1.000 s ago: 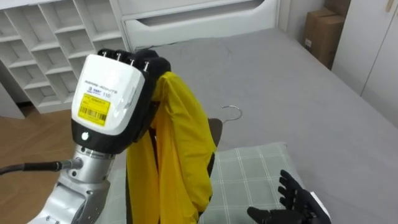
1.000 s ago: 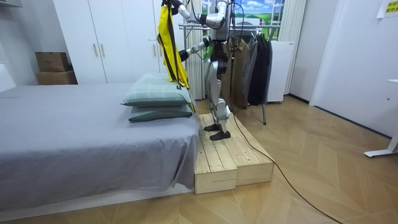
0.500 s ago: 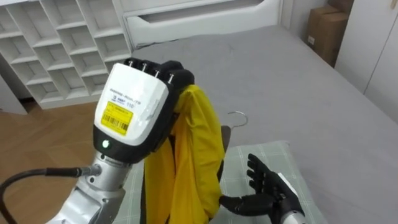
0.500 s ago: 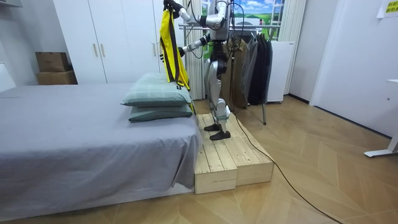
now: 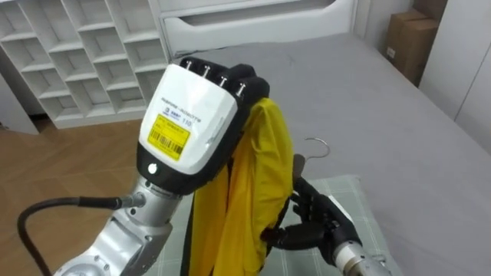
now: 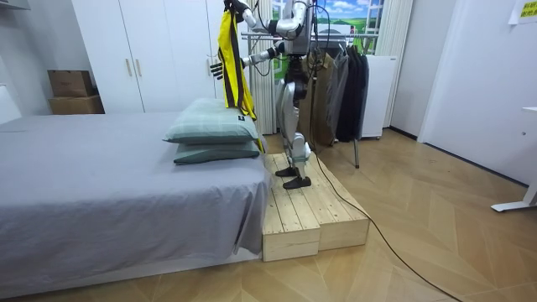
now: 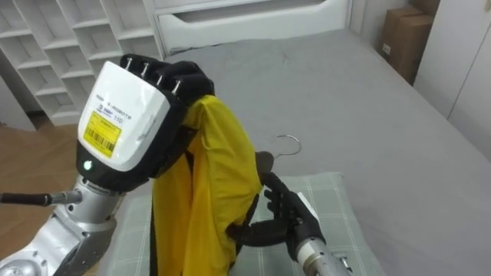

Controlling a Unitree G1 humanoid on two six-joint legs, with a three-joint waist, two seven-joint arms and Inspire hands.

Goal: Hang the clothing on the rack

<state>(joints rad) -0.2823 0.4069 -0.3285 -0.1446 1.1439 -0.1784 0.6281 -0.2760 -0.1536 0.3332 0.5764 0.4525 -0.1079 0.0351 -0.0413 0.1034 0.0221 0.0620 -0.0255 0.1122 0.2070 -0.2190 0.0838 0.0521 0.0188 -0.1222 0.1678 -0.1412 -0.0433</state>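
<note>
My left hand [image 5: 201, 115] is raised in front of my head, shut on the top of a yellow garment [image 5: 257, 192] with dark trim that hangs straight down from it. My right hand [image 5: 316, 222] reaches in from the lower right, open, with its fingers [image 7: 275, 198] against the garment's right edge. A hanger is in the garment; its metal hook [image 5: 316, 146] shows past the cloth. In the room view I stand on a wooden platform [image 6: 310, 214] beside the bed, holding the garment [image 6: 233, 59] high above the pillows.
A green checked pillow [image 5: 341, 203] lies under my hands on the grey bed [image 5: 383, 130]. White cubby shelves [image 5: 77, 54] stand at the left and a cardboard box [image 5: 406, 38] at the far right. A clothes rack with dark coats [image 6: 340, 80] stands behind me.
My right hand rose from the lower right and moved left up to the garment's edge. The left hand kept its hold, and the view shifted slightly.
</note>
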